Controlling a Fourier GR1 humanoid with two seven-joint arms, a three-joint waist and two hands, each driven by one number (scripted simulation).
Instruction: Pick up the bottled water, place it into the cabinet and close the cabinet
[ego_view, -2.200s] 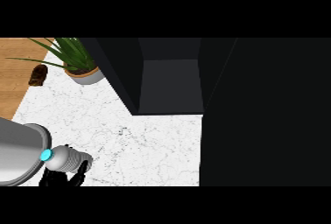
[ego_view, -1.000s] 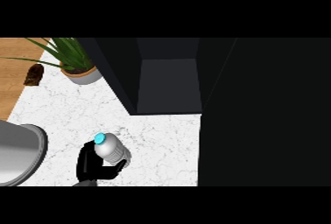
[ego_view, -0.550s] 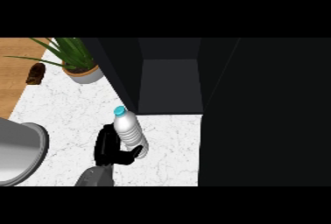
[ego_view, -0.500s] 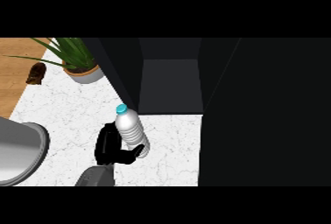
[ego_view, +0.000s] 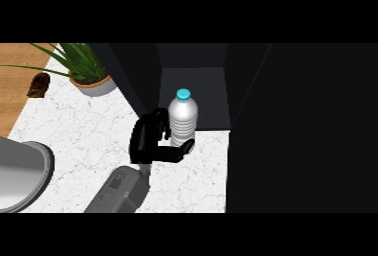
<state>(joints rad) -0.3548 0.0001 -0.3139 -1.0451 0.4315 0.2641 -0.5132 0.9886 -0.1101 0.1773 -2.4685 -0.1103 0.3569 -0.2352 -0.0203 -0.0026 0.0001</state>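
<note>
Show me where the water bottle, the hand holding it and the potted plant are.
water bottle (ego_view: 183, 117): head view, on its clear body below the blue cap.
left hand (ego_view: 148, 140): head view, on the black palm beside the bottle.
potted plant (ego_view: 94, 86): head view, on the pot's rim.

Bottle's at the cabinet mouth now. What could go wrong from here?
1. The bottled water is held low by the left hand, so the tall top may tip during release.
2. The hand sits close to the cabinet's left wall; going deeper may clip it.
3. The dark door panel at right hides part of the view, so closing it is harder to judge.
</note>
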